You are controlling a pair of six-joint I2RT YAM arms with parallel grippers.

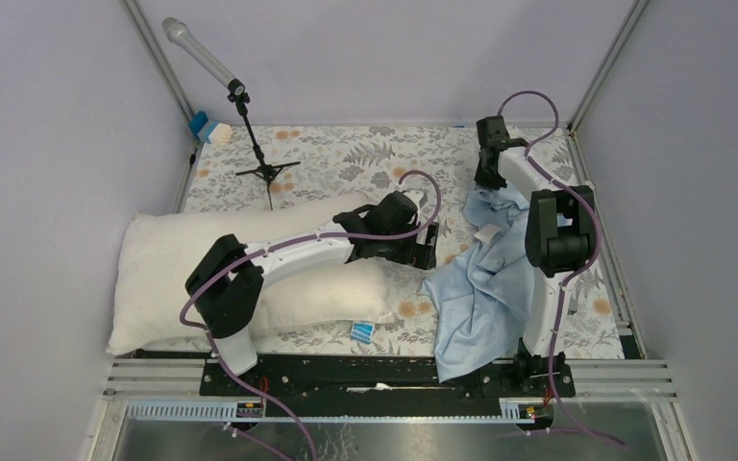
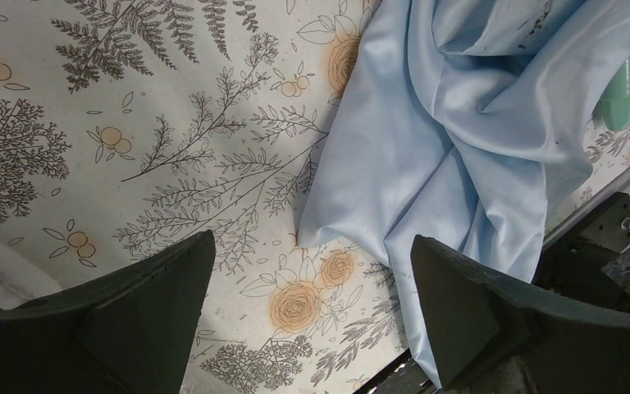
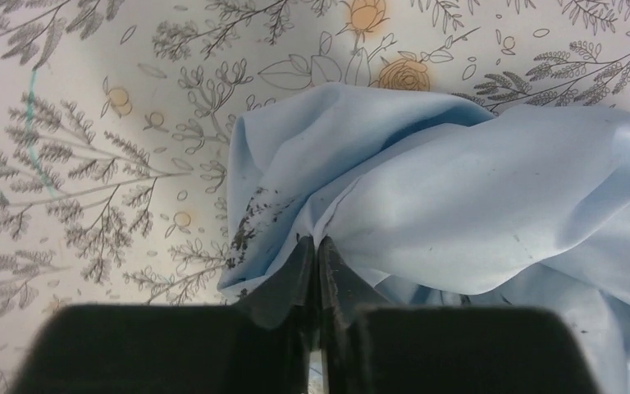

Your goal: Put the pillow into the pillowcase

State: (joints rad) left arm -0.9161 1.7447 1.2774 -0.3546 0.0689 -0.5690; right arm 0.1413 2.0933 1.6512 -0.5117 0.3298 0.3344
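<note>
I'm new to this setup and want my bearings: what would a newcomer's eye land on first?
A plump cream pillow lies at the table's left, with the left arm stretched across it. At the right a light-blue pillowcase sprawls crumpled, the right pincer shut on a fold at its far end. The left pincer hangs open over the floral tablecloth.

Plump off-white pillow (image 1: 163, 254), lying flat and lengthwise left to right on the left half of the desk (image 1: 346, 158). Light-blue pillowcase (image 1: 485, 283), crumpled and creased at right, trailing over the near edge, with a far fold pinched in the right pincer (image 3: 318, 240).
</note>
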